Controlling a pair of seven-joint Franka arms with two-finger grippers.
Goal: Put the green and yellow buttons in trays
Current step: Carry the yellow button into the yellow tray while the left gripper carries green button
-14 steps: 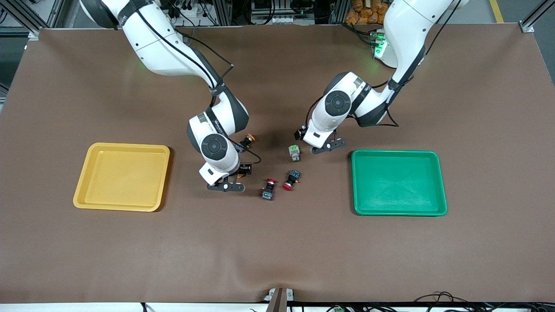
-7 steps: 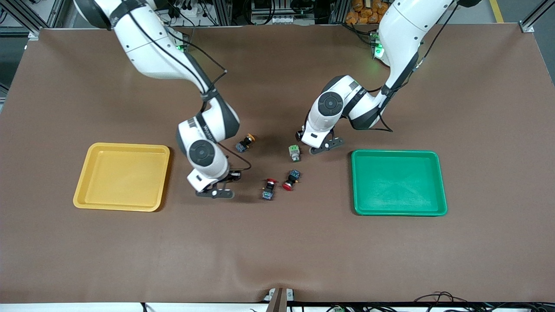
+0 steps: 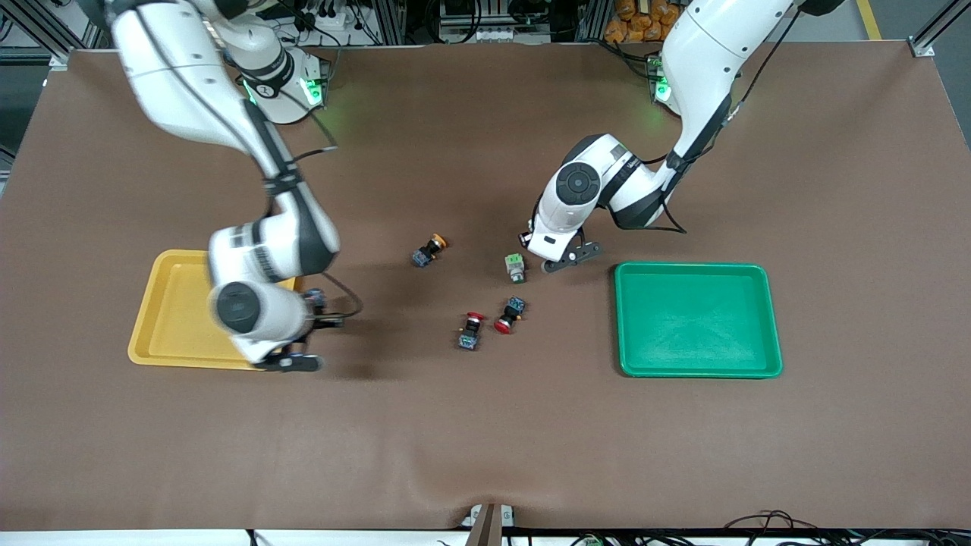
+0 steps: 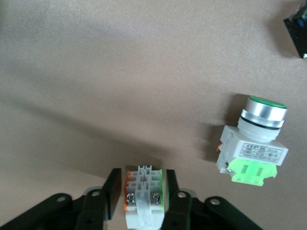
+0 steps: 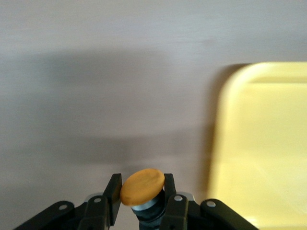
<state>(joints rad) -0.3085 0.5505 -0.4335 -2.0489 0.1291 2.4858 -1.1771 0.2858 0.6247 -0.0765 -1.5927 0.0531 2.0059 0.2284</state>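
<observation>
Left gripper (image 4: pixel 139 201) (image 5: pixel 140 199) low (closing on a button), right one with a button clamped.

2 white arms with dark grey joints, thin black cables, black grippers; green lights, apparently on the bases.

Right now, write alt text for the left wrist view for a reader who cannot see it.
The left gripper is closing on a whitish switch block just above the brown table. A second switch with a green cap lies on its side on the table nearby, and the corner of a dark object shows at the picture's edge.
</observation>
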